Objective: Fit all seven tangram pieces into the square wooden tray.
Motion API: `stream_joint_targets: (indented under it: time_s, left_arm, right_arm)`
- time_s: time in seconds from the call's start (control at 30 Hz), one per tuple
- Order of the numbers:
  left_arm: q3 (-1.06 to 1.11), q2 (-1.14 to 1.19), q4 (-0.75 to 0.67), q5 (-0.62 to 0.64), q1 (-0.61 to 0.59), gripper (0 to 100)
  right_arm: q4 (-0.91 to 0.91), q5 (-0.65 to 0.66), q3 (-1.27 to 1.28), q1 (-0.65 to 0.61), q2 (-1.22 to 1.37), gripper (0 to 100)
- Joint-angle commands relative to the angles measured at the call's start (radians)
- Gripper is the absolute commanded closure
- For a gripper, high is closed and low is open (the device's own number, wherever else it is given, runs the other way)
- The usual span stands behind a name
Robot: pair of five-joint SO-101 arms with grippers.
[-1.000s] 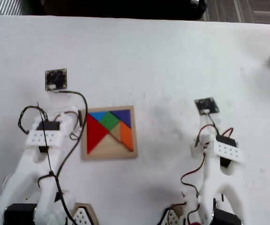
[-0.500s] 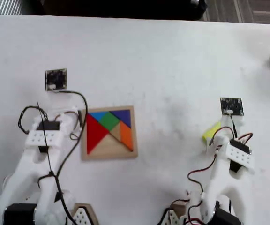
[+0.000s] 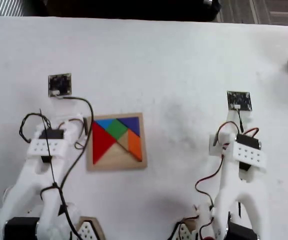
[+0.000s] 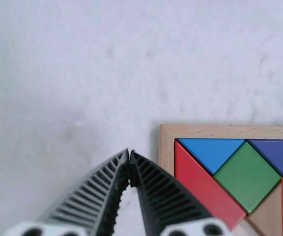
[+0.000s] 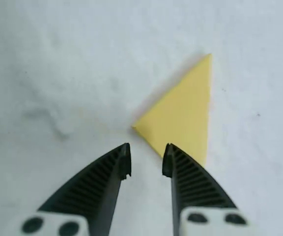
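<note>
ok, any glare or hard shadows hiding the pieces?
High view: even light, no glare on the tray. Left wrist view: no hotspots on the red piece beside the left gripper. Right wrist view: the yellow triangle casts a thin soft shadow, ahead of the right gripper.

The left arm [image 3: 44, 150] is stretched forward with its wrist angled down. The left claw [image 4: 129, 154] is pinched closed, tips meeting, holding nothing. The right arm [image 3: 239, 160] is stretched forward likewise. The right claw [image 5: 146, 150] is slightly parted, empty, and seems to point steeply downward.
</note>
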Motion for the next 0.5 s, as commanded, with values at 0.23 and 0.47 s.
stream_joint_targets:
  time_s: [0.23,0.47]
  left_arm:
    - [-0.034,0.001,-0.031,0.006,0.001,97]
    - [-0.034,0.001,-0.028,0.006,0.001,97]
  right_arm:
    - [-0.05,-0.002,-0.189,-0.005,0.34,81.5]
    - [0.025,0.044,-0.311,-0.004,0.455,81.4]
